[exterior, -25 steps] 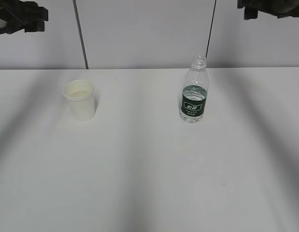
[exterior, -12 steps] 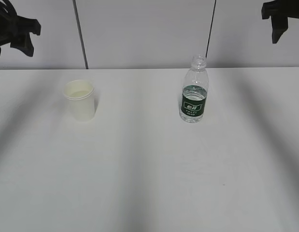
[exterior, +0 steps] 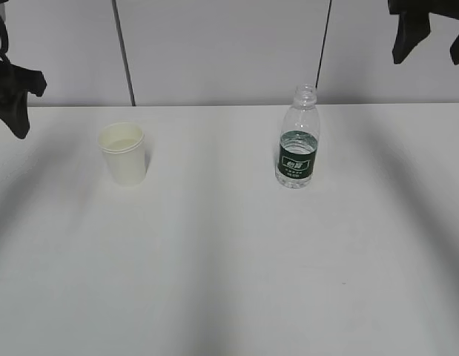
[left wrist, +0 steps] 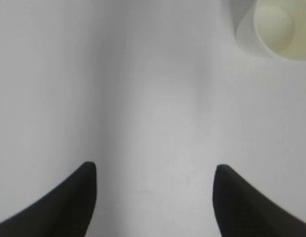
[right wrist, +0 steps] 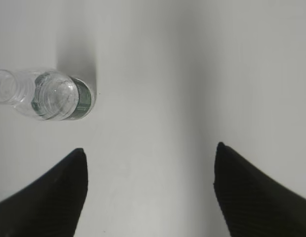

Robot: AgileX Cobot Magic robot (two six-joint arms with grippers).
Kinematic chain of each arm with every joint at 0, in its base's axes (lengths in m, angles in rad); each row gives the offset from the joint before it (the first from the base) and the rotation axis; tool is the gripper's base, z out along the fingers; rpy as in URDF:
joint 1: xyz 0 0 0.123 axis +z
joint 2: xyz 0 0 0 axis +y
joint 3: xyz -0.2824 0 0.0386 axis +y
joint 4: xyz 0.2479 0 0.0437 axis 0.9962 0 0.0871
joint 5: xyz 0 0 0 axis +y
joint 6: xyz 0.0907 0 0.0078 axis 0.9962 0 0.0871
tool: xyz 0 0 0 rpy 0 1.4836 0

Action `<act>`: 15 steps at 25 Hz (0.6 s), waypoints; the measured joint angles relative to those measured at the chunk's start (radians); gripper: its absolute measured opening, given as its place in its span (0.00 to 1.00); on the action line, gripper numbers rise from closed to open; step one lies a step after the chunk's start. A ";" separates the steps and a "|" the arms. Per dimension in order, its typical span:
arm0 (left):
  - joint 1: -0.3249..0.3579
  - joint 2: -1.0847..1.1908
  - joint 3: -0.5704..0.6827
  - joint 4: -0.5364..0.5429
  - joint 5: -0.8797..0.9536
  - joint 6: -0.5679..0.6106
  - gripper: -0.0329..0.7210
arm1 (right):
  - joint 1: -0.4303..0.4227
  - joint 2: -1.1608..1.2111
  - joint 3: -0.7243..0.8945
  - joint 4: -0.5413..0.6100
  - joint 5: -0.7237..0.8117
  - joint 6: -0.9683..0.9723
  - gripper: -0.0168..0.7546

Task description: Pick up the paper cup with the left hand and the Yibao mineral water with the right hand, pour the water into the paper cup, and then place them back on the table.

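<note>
Neither object is grasped yet; this looks like the approach step. The small off-white tapered paper cup [exterior: 123, 153] stands upright toward the back left of the plain white tabletop [exterior: 229, 267], the clear plastic Yibao mineral water bottle with a dark green label [exterior: 297, 141] toward the back right, uncapped. The left hand [left wrist: 153, 197] hangs near the left edge, fingers spread wide and empty; the right hand [right wrist: 150, 190] hovers high at the back right, open wider, holding nothing. Next, each must descend and straddle its object. Behind runs a pale panelled wall [exterior: 222, 52].
</note>
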 joint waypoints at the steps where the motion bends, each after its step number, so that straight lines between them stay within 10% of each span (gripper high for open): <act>1: 0.000 0.000 0.000 -0.002 0.022 0.008 0.64 | 0.000 -0.020 0.002 0.013 0.002 -0.010 0.78; 15: 0.000 -0.084 0.043 -0.072 0.066 0.051 0.63 | 0.000 -0.267 0.326 0.046 0.004 -0.073 0.78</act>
